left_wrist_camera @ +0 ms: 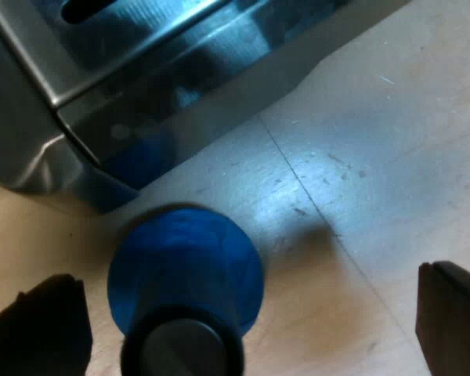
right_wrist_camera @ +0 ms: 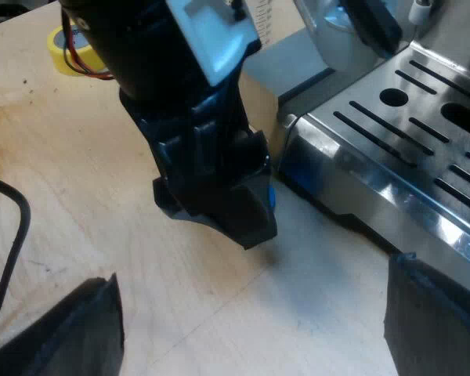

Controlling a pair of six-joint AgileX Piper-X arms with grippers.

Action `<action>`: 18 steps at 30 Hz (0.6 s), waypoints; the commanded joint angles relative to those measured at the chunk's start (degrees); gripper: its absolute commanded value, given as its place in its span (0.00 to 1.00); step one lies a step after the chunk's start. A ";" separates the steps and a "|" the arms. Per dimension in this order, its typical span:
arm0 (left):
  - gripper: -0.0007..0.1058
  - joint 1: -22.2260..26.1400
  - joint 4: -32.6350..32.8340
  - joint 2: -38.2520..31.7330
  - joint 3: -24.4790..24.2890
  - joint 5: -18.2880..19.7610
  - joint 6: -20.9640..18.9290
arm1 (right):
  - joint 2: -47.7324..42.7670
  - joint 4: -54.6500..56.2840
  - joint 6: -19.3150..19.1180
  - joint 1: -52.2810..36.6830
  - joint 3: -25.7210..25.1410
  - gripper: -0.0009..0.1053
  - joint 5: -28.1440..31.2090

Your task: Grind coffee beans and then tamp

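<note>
Left wrist view: blue tamper (left_wrist_camera: 184, 266) stands upright on the wooden tabletop (left_wrist_camera: 360, 157), dark round knob on top, just beside the base of the espresso machine (left_wrist_camera: 141, 94). Left hand (left_wrist_camera: 248, 276) hangs over it, black fingers (left_wrist_camera: 47, 321) spread wide, one on each side of the tamper. Neither finger touches it. No grip yet.

Right wrist view: right hand (right_wrist_camera: 251, 278) hovers low over bare tabletop, fingers far apart, holding nothing. Beyond it the left hand points down at the tabletop close to the machine's front, and a sliver of blue tamper peeks out under it. The slotted metal drip tray (right_wrist_camera: 407, 133) is close by. A dark handle (right_wrist_camera: 372, 23) sits above the tray, probably the holder locked in, but no red end is visible, so not sure. A yellow tape roll (right_wrist_camera: 63, 43) lies farther off on the tabletop. What looks like a measuring glass (right_wrist_camera: 262, 19) stands by the machine.

Progress: tamping not started, since the tamper is still on the tabletop, ungripped. Can't tell whether grinding is done; no grounds or holder basket visible. Step in hand looks like the tamper pickup by the left hand. Still to do: close on it, lift, carry it to the holder, press.
</note>
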 commanded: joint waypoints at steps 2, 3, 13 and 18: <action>0.80 -0.17 -0.72 1.07 -0.12 -1.17 -0.31 | -0.14 -0.68 -0.30 0.03 -0.12 0.67 -0.02; 0.80 -0.17 -0.72 1.16 -0.12 -1.17 -0.31 | -0.14 -0.68 -0.30 0.03 -0.12 0.67 -0.02; 0.66 -0.17 -1.51 2.46 -0.12 -1.17 -0.31 | -0.14 -0.68 -0.30 0.03 -0.12 0.67 -0.02; 0.53 -0.17 -1.67 2.46 -0.12 -2.46 -0.31 | -0.14 -0.68 -0.30 0.03 -0.12 0.67 -0.02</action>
